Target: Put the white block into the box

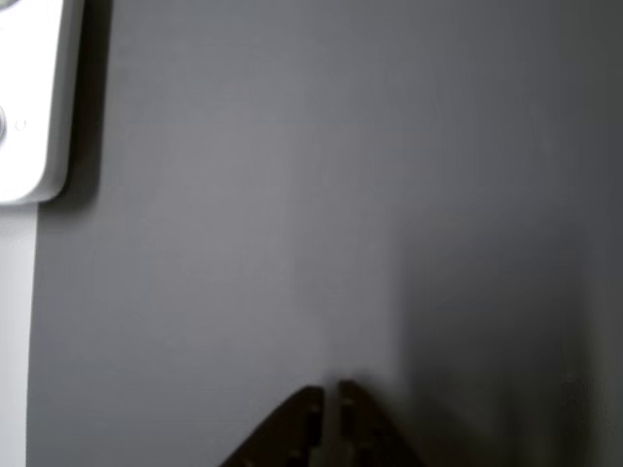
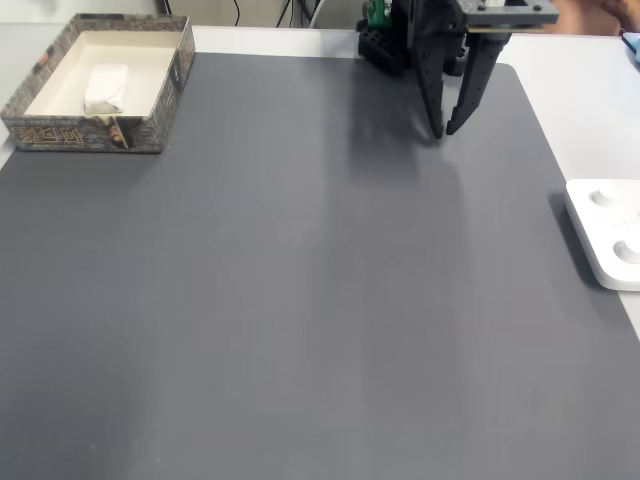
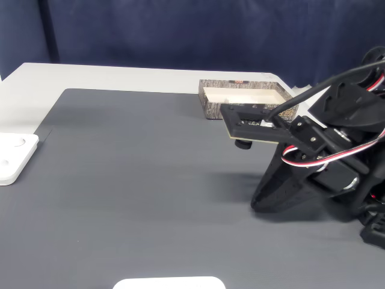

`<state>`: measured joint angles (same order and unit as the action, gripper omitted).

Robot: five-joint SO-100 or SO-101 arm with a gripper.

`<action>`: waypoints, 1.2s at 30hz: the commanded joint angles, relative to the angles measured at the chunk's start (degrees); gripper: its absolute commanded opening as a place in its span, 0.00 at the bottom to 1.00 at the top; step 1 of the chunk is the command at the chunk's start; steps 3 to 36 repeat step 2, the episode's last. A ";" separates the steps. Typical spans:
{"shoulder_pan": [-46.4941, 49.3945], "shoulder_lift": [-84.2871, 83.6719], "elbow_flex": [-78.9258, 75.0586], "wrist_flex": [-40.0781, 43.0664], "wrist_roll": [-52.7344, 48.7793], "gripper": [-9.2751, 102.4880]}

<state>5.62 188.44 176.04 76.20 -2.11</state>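
The white block (image 2: 105, 88) lies inside the box (image 2: 160, 115), on its pale floor, at the far left corner of the mat in a fixed view. The same box (image 3: 210, 107) stands at the mat's far edge in the other fixed view, partly behind the arm. My black gripper (image 2: 443, 131) hangs at the far right of the mat, well away from the box. It points down at the mat with its tips almost touching and nothing between them. Those tips (image 1: 328, 392) rise from the bottom edge of the other view over bare mat. From the side, the gripper (image 3: 257, 205) reaches the mat.
A flat white device (image 2: 606, 230) lies at the mat's right edge, and shows again (image 1: 29, 107) (image 3: 12, 158). The dark grey mat (image 2: 300, 280) covers most of the table. Another white thing (image 3: 168, 283) peeks in at the bottom edge. The arm's base and wires (image 3: 337, 150) stand at the right.
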 commanded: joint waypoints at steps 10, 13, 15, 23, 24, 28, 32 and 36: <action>0.88 2.02 1.14 0.09 0.09 0.07; 0.88 2.02 1.14 0.09 0.09 0.07; 0.88 2.02 1.14 0.09 0.09 0.07; 0.88 2.02 1.14 0.09 0.09 0.07; 0.88 2.02 1.14 0.09 0.09 0.07; 0.88 2.02 1.14 0.09 0.09 0.07; 0.88 2.02 1.14 0.09 0.09 0.07; 0.88 2.02 1.14 0.09 0.09 0.07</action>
